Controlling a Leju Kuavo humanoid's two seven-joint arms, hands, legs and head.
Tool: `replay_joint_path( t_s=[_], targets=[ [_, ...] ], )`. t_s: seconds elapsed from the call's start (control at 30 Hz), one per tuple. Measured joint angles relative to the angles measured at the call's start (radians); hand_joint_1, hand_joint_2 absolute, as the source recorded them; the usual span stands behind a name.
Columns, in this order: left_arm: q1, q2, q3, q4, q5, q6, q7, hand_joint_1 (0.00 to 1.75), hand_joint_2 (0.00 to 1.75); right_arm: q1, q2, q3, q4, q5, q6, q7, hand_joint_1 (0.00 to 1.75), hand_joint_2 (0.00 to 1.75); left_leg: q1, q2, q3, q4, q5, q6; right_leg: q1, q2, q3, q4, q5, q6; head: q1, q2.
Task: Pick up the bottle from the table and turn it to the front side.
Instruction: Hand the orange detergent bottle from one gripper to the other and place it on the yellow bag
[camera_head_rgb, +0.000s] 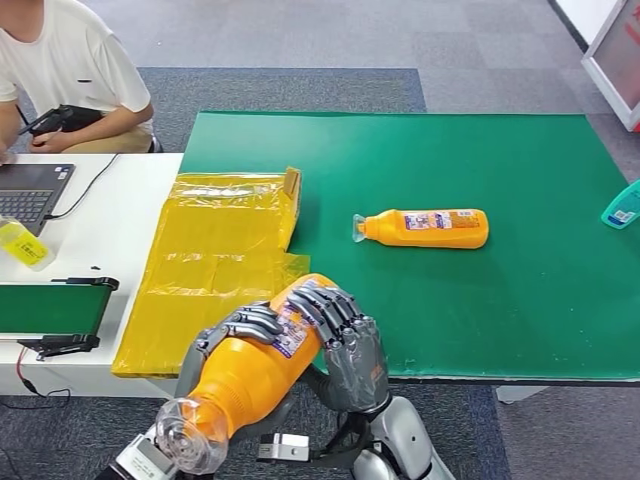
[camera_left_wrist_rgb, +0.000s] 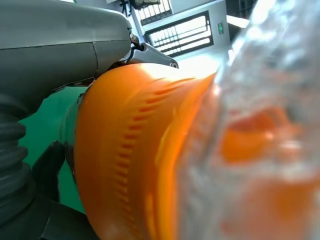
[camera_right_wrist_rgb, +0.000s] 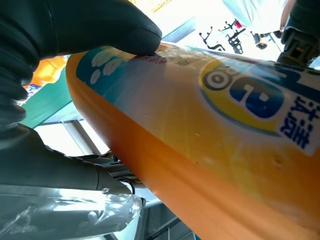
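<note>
Orange bottle (camera_head_rgb: 253, 375) grasped in both my robot hands, right robot hand (camera_head_rgb: 343, 340) over the label, left robot hand (camera_head_rgb: 226, 335) nearer its clear cap, off the green worktop (camera_head_rgb: 528, 300).

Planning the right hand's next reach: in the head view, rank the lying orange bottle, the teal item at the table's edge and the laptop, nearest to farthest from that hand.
1. Lying orange bottle: on the green mat, beyond the right hand.
2. Teal item and laptop: too close to call; teal at the far right edge, laptop far left on the white table.

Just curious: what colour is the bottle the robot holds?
Orange bottle, clear cap; clearest in the head view.
</note>
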Motion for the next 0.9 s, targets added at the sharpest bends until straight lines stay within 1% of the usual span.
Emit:
replay_joint_path(
  t_s=[0.1,0.17,0.2,0.27,0.3,0.33,0.4,0.47,0.53,0.63,0.67,0.7,0.73,0.77,0.8,0.83,0.9],
  targets=[
    [0.0,0.001,0.0,0.001,0.036,-0.02,-0.01,1.75,1.75,-0.001,0.0,0.001,0.006,-0.007,0.01,0.001,1.75,1.75,0.0,0.0,0.0,0.0,0.0,0.0,0.0,0.0,0.0,0.0,0.0,0.0,0.0,0.0],
    [0.002,0.001,0.0,0.001,0.043,-0.016,-0.017,1.75,1.75,-0.005,0.0,0.001,0.016,-0.015,0.022,0.004,1.75,1.75,0.0,0.0,0.0,0.0,0.0,0.0,0.0,0.0,0.0,0.0,0.0,0.0,0.0,0.0],
    [0.004,0.001,0.001,0.002,0.037,-0.008,-0.018,1.75,1.75,-0.007,0.0,0.001,0.022,-0.018,0.026,0.006,1.37,1.75,0.0,0.0,0.0,0.0,0.0,0.0,0.0,0.0,0.0,0.0,0.0,0.0,0.0,0.0],
    [0.009,0.001,0.004,0.001,0.034,0.004,-0.019,1.75,1.75,-0.013,0.001,0.001,0.04,-0.024,0.046,0.014,0.5,1.75,0.0,0.0,0.0,0.0,0.0,0.0,0.0,0.0,0.0,0.0,0.0,0.0,0.0,0.0],
    [0.014,0.001,0.007,0.001,0.047,0.004,-0.024,1.75,1.75,-0.017,0.003,0.001,0.054,-0.026,0.074,0.03,0.07,1.75,0.0,0.0,0.0,0.0,0.0,0.0,0.0,0.0,0.0,0.0,0.0,0.0,0.0,0.0],
    [0.022,0.0,0.013,-0.003,0.07,0.001,-0.034,1.75,1.75,-0.024,0.006,0.001,0.076,-0.031,0.119,0.056,0.0,1.75,0.0,0.0,0.0,0.0,0.0,-0.001,0.0,0.0,0.0,0.0,0.0,0.0,0.0,0.0],
    [0.051,-0.006,0.043,-0.024,0.133,-0.012,-0.069,1.75,1.75,-0.045,0.018,-0.005,0.149,-0.056,0.22,0.104,0.0,1.75,0.0,0.001,0.0,0.0,-0.001,-0.001,0.001,0.001,0.0,0.0,0.0,0.0,0.0,0.0],
    [0.084,-0.016,0.089,-0.055,0.17,-0.027,-0.1,1.75,1.75,-0.065,0.033,-0.015,0.236,-0.098,0.27,0.102,0.0,1.75,0.0,0.001,0.0,0.0,-0.001,-0.002,0.001,0.001,-0.001,0.0,0.0,-0.001,0.0,0.0],
    [0.098,-0.021,0.113,-0.07,0.178,-0.036,-0.111,1.75,1.75,-0.072,0.039,-0.02,0.275,-0.119,0.276,0.087,0.0,1.75,0.001,0.001,0.0,0.0,0.0,-0.001,0.001,0.001,-0.001,0.0,0.0,-0.001,0.0,0.0],
    [0.098,-0.022,0.114,-0.07,0.177,-0.037,-0.112,1.75,1.75,-0.073,0.039,-0.02,0.277,-0.12,0.276,0.086,0.0,1.75,0.001,0.001,0.0,0.0,0.0,-0.001,0.001,0.001,-0.001,0.0,0.0,-0.001,0.0,0.0],
    [0.099,-0.028,0.123,-0.079,0.173,-0.04,-0.117,1.75,1.75,-0.074,0.04,-0.021,0.29,-0.125,0.276,0.082,0.0,1.75,0.001,0.001,0.0,0.0,0.0,-0.001,0.001,0.0,-0.001,0.0,0.0,-0.001,0.0,0.0],
    [0.106,-0.044,0.154,-0.109,0.146,-0.034,-0.13,1.75,1.75,-0.076,0.044,-0.03,0.324,-0.137,0.277,0.074,0.0,1.75,0.001,0.001,0.0,0.0,0.0,-0.001,0.001,0.0,-0.001,0.0,0.0,-0.001,0.0,0.0],
    [0.11,-0.066,0.204,-0.159,0.039,0.066,-0.145,1.75,1.75,-0.075,0.049,-0.043,0.361,-0.152,0.287,0.066,0.0,1.75,0.001,0.0,0.0,0.0,0.0,-0.001,0.001,0.0,0.0,0.0,0.0,-0.001,0.0,0.0],
    [0.111,-0.088,0.257,-0.211,-0.089,0.188,-0.157,1.75,1.75,-0.074,0.053,-0.056,0.396,-0.167,0.3,0.057,0.0,1.75,0.001,0.0,0.0,0.0,0.0,-0.001,0.001,0.0,0.0,0.0,-0.001,-0.001,0.0,0.0],
    [0.107,-0.108,0.307,-0.255,-0.233,0.325,-0.159,1.75,1.75,-0.072,0.056,-0.068,0.419,-0.178,0.315,0.051,0.0,1.75,0.001,0.0,0.0,0.0,0.0,-0.001,0.001,0.0,0.0,0.0,-0.001,-0.001,0.0,0.0],
    [0.093,-0.119,0.34,-0.28,-0.372,0.456,-0.145,1.75,1.75,-0.07,0.057,-0.074,0.422,-0.184,0.331,0.046,0.0,1.75,0.001,0.0,0.0,0.0,0.0,-0.001,0.001,0.0,0.0,0.0,-0.001,0.0,0.0,0.0],
    [0.059,-0.127,0.385,-0.282,-0.536,0.52,-0.091,1.75,1.75,-0.071,0.057,-0.075,0.422,-0.194,0.346,0.029,0.0,1.75,0.001,0.0,0.0,0.0,0.0,-0.001,0.001,-0.001,0.0,0.0,-0.001,-0.001,0.0,0.0]
  ],
)
